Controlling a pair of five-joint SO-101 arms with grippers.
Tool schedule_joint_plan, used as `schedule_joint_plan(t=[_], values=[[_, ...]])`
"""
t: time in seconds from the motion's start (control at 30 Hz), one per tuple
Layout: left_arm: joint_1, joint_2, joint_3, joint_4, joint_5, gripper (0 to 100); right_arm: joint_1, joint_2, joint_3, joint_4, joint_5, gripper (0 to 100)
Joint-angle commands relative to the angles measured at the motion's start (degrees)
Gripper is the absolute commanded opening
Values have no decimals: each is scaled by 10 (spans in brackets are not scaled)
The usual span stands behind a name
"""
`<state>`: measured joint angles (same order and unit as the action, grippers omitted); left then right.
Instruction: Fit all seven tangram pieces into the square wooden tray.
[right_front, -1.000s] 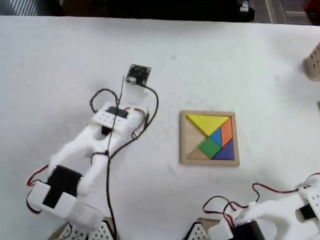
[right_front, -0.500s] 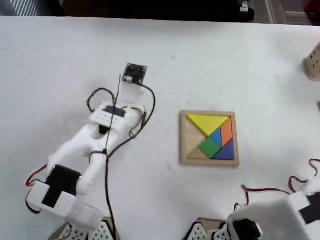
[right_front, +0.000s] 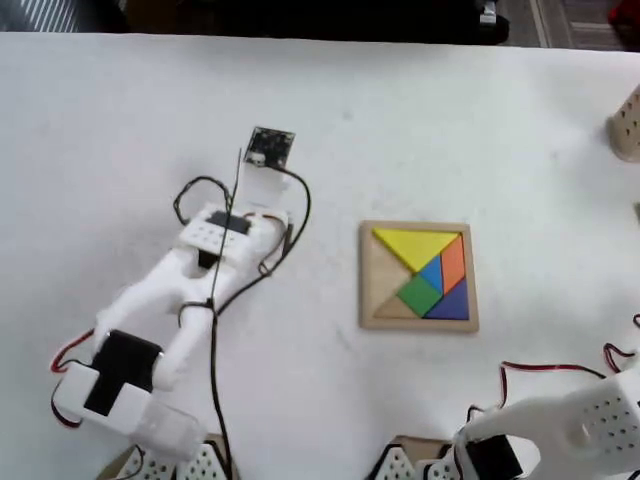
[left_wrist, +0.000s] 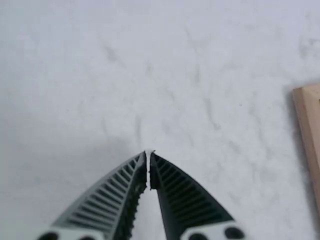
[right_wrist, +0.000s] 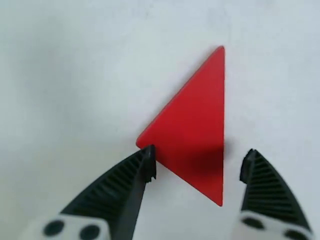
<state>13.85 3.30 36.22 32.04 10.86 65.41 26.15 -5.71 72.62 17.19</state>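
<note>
Piece nearest the near edge of the tabletop: one red triangle, flat on the surface, judged from the arm's position to lie by the near right corner. Astride it, right gripper, jaws wide and holding nothing; one fingertip touching a corner, the other just beside the opposite edge. Judged thin, rigid and light, with smooth faces: apt to skid or pivot under an off-centre pinch. Take hold across the edges, corner against opposite side, low to the surface.

Farther out, mid-tabletop toward the right edge: one square wooden tray. Five coloured pieces counted inside, one each: yellow piece, blue piece, orange piece, green piece, purple piece. Left part of the tray wood-coloured; cannot tell whether bare or filled.

Near the tray's left edge: left gripper, jaws closed tip to tip, empty.
</note>
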Motion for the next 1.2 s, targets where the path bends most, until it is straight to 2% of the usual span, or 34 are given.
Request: schedule_joint_plan(t=[0.0, 0.2, 0.43, 0.63, 0.8, 0.87, 1.03, 1.17], values=[[-6, 0, -20, -13, 16, 42, -22, -8, -23, 15, 43, 277], [-6, 0, -19, -13, 16, 42, -32, -8, -23, 23, 56, 362], [-5, 0, -18, -13, 16, 42, -20, 0, -19, 12, 66, 362], [-4, 0, -18, -13, 16, 42, -27, 58, -21, -29, 29, 362], [-4, 0, -17, -13, 16, 42, -27, 65, -21, -29, 30, 361], [-4, 0, -17, -13, 16, 42, -27, 63, -24, -29, 30, 343], [-3, 0, -17, -13, 16, 42, -26, 53, -28, -28, 30, 197], [-3, 0, -17, -13, 16, 42, -27, 39, -28, -28, 30, 195]])
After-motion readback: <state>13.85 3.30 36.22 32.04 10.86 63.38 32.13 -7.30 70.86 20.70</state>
